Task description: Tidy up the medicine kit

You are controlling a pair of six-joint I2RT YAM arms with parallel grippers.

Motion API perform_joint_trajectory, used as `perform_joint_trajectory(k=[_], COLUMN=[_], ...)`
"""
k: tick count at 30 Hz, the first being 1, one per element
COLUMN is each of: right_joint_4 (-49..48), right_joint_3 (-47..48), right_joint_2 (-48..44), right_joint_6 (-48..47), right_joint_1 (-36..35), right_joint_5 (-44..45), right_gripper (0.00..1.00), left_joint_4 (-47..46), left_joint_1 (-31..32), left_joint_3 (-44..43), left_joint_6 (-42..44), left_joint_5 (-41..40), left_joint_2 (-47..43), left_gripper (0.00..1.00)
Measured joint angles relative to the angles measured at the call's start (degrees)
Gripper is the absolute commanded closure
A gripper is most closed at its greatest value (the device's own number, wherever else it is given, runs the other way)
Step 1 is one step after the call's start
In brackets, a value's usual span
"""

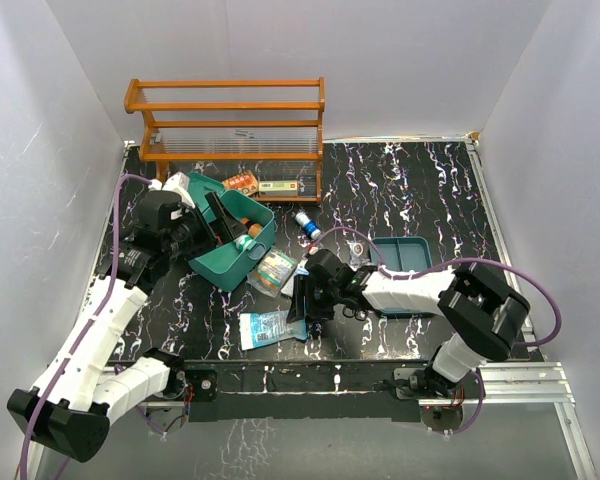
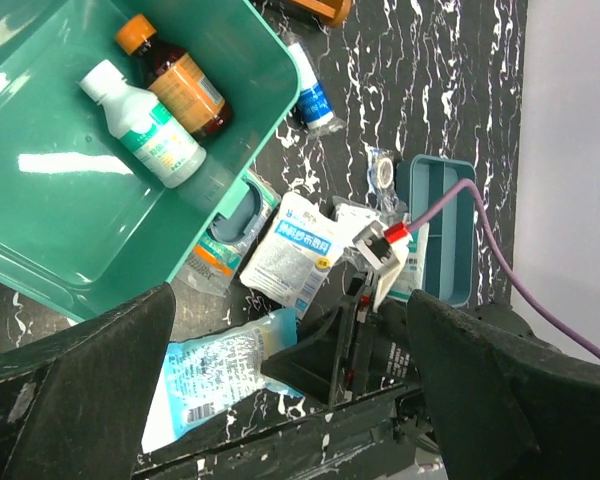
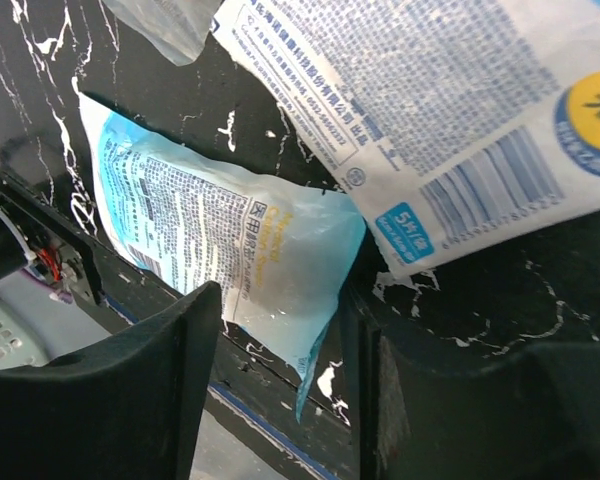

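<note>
Starting at the bottom middle of the overhead view: a light-blue packet (image 1: 270, 328) lies flat on the black marbled table (image 1: 430, 190), close to the near edge. The right gripper (image 1: 299, 315) is down on its right end. In the wrist view one finger sits on each side of that end with the packet filling the gap. Honestly can't tell if it's actually pinching it or just straddling it.

Just above that is a white packet with blue print (image 2: 295, 250), partly under the gripper. One small coloured pack is tucked against the near right side of the box.

Right of centre is the darker insert tray (image 1: 410, 252). It sits on the table by itself, well apart from the box, with the right arm lying across its near part.

The medicine kit box (image 2: 60, 200) is left of centre, turned at an angle, lid open. Inside it a white bottle with a green label (image 2: 145, 125) and a brown bottle with an orange cap (image 2: 175, 80) lie side by side.

The left gripper (image 2: 290, 295) is at the box's left side, fingers spread wide apart with nothing in them.

Further up, near the middle, a small blue-and-white tube (image 1: 308, 225) lies on the table. At the top left of the frame the orange wooden rack (image 1: 230, 125) stands against the back wall.
</note>
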State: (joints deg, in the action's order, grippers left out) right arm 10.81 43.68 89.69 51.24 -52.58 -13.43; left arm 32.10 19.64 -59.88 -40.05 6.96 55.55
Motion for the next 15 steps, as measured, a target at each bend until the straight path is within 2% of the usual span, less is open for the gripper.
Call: perform_joint_trajectory(k=[4,9,15], right_joint_4=[-2.58,-3.91,-4.17], right_joint_3=[-0.37,-1.11,-1.22], right_joint_2=[1.36,1.66,1.01], right_joint_6=[2.14,3.80,2.03], right_joint_1=[-0.79,-1.44,-1.60], right_joint_5=[0.07,3.87,6.14], right_gripper=[0.71,1.00,1.00], left_joint_4=[0.50,0.09,-0.96], left_joint_1=[0.00,-0.02,-0.02], left_joint_3=[0.22,2.23,3.72], left_joint_6=[0.28,0.59,0.66], left_joint_5=[1.79,4.22,7.23], left_joint_2=[-0.87,-3.17,-3.45], left_gripper=[0.01,0.01,0.01])
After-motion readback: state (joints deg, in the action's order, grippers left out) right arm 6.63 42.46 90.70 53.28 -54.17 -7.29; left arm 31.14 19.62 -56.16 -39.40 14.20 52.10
